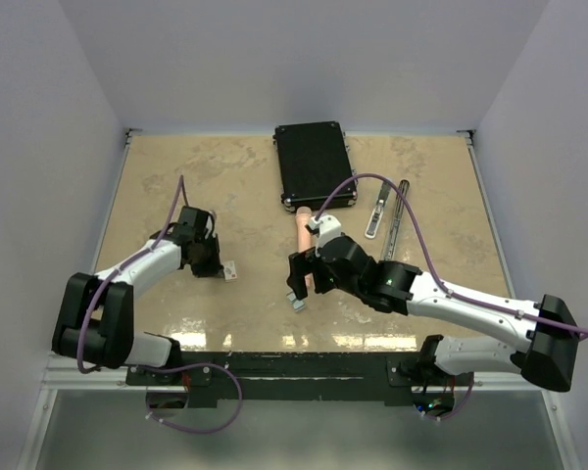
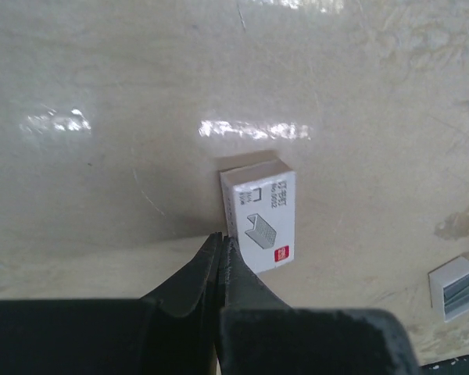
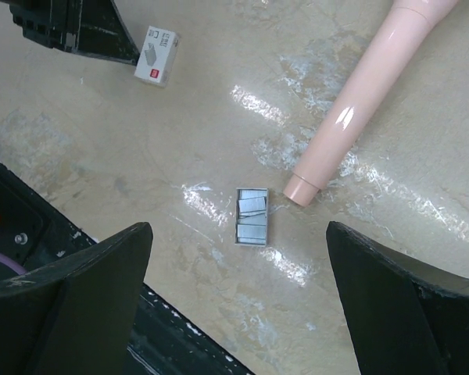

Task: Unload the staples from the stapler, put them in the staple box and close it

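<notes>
The stapler (image 1: 374, 213) is a slim pale piece lying at the back right, far from both grippers. The staples (image 3: 252, 216) are grey strips in a small open tray on the table, also in the top view (image 1: 297, 302) and the left wrist view (image 2: 453, 287). My right gripper (image 3: 238, 228) is open and empty, hovering above the tray, jaws wide to either side; it also shows in the top view (image 1: 306, 284). My left gripper (image 2: 221, 238) is shut and empty, its tips touching the left edge of a white staple box (image 2: 259, 215).
A pink stick (image 3: 359, 86) lies just beyond the tray, its end close to it. A black case (image 1: 314, 164) sits at the back centre. A thin dark bar (image 1: 401, 211) lies beside the stapler. The table's front edge (image 3: 164, 328) runs just below the tray.
</notes>
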You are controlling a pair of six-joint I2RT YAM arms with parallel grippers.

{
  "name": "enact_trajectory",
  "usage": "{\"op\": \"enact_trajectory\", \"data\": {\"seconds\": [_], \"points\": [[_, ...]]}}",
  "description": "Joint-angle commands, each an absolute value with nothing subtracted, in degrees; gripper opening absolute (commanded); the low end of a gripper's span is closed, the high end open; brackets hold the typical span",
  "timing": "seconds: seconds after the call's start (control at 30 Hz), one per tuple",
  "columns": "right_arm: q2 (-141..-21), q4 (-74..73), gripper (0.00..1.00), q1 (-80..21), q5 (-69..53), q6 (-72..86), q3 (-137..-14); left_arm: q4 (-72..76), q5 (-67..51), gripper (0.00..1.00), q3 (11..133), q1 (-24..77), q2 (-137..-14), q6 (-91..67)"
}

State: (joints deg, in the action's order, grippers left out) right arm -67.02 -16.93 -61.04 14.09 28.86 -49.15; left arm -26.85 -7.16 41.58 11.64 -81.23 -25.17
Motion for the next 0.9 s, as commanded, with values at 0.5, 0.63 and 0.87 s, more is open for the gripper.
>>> {"op": "enact_trajectory", "data": {"seconds": [0.5,0.63,0.87], "points": [[-73.0,-11.8,0.89,-60.7,9.1,30.5,-45.8,-25.4,-0.2,0.00,46.3,18.5,-70.4,-25.4],[-75.4,-12.4,0.88,-60.7,9.5,30.7,-47.3,-24.7,-5.4,0.00,45.4,18.6,-72.4,-23.6],[-76.5,-12.5,0.88,-60.7,9.8,31.7,-47.8,-24.2,-5.4,0.00,41.1,18.6,-73.2,-23.6]]}}
